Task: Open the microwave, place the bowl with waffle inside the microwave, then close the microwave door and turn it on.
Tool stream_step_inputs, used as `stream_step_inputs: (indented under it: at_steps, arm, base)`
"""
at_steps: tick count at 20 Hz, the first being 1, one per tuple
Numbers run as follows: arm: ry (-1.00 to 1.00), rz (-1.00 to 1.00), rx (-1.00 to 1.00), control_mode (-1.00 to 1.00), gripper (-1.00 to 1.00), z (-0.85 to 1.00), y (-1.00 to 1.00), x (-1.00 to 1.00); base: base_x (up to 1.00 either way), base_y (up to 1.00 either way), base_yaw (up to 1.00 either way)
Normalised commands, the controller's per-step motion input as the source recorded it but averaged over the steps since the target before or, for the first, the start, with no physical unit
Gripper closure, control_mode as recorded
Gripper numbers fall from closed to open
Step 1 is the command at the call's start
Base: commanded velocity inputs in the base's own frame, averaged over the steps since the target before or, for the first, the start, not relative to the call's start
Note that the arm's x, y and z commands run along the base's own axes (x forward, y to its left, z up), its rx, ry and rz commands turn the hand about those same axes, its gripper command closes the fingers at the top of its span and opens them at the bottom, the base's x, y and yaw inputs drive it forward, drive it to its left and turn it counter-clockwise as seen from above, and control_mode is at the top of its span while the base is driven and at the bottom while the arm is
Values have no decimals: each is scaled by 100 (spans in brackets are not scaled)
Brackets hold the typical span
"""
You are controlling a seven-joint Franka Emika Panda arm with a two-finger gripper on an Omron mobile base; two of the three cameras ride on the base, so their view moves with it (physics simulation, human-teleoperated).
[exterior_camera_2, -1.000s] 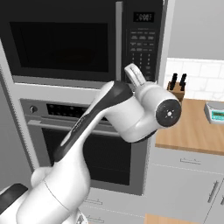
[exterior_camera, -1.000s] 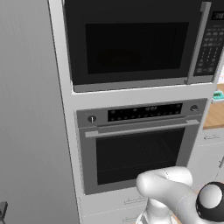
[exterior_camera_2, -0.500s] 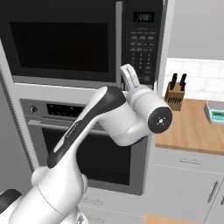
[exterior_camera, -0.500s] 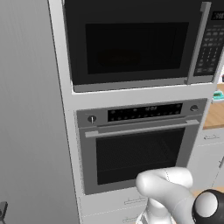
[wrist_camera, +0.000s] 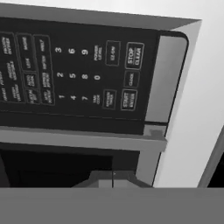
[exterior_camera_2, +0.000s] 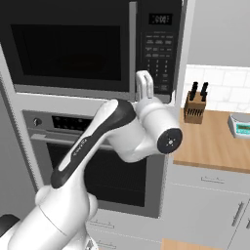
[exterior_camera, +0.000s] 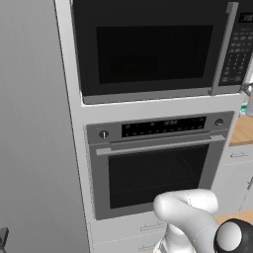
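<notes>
Black microwave point(exterior_camera: 148, 47) built into the white cabinet column, directly above the silver oven point(exterior_camera: 158, 163). Microwave door point(exterior_camera_2: 68, 46) shut flush, dark window to the left, grey vertical handle point(exterior_camera: 222, 49) at its right edge, just beside the keypad point(exterior_camera_2: 160, 49). White arm point(exterior_camera_2: 112, 141) raised from the base, wrist turned upward in front of the lower right corner of the microwave. Gripper point(wrist_camera: 113, 179) with fingertips pressed together, nothing between them, pointed at the lower edge of the microwave near the handle end, seen rolled sideways in the hand view; contact with the surface cannot be told. Keypad digits and the stop and start buttons legible in the hand view. To the right, wooden counter point(exterior_camera_2: 215, 141) carrying a knife block point(exterior_camera_2: 195, 105) and a small teal scale point(exterior_camera_2: 240, 125) near the right edge.
</notes>
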Motion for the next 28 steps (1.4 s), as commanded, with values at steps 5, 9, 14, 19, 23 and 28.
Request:
stream_step_inputs:
  at_steps: [5, 9, 14, 19, 23, 28]
  arm:
    - [0, 0, 24, -100, 100, 0, 1, 45]
    - [0, 0, 22, -100, 100, -1, 0, 44]
    - [0, 0, 16, -100, 100, -10, 0, 51]
    - [0, 0, 9, -100, 100, -20, 0, 62]
    - [0, -1, 8, -100, 100, -19, -3, 68]
    - [1, -8, 3, -100, 100, -15, -25, 66]
  base:
    - [0, 0, 0]
    - [0, 0, 0]
    - [0, 0, 0]
    - [0, 0, 0]
    - [0, 0, 0]
    - [0, 0, 0]
